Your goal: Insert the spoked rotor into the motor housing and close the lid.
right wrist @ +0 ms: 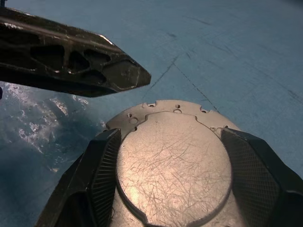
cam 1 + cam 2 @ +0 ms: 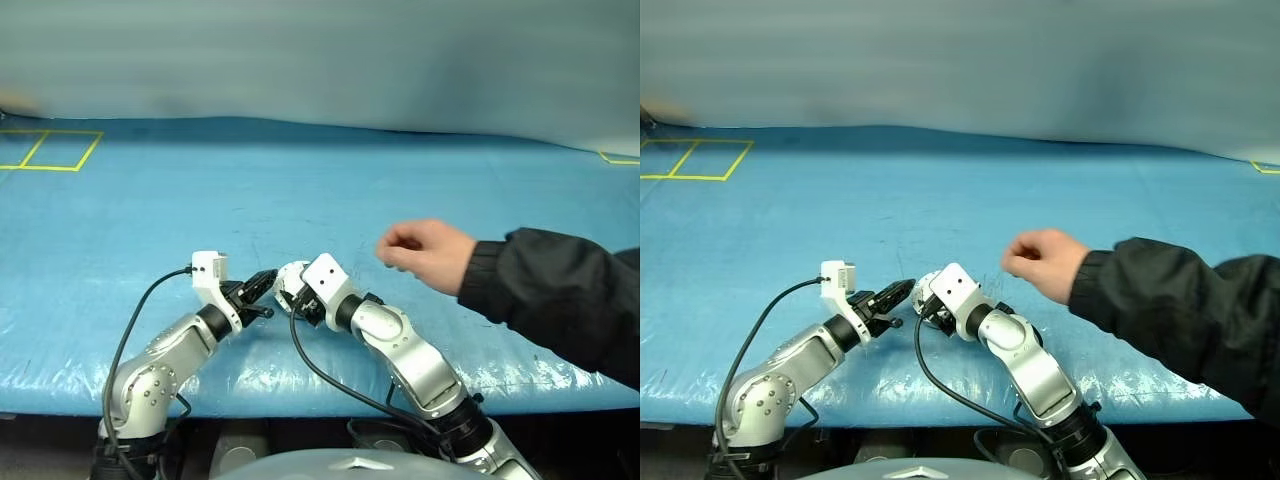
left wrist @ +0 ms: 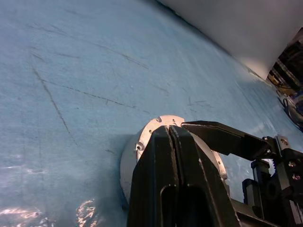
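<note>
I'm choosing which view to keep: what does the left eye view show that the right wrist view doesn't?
Left eye view: a person's hand in a black sleeve over the blue table, and yellow tape squares.
Right wrist view: the scratched round silver-grey metal lid up close, between the right gripper jaws.
Both: the shut left gripper beside that part.

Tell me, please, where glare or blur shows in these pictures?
Left wrist view: white glare on the blue tabletop beside the shut left pincer. Right wrist view: the scratched round silver-grey metal lid shines between the right pincer's fingers. Head views: the far wall is blurred.
</note>
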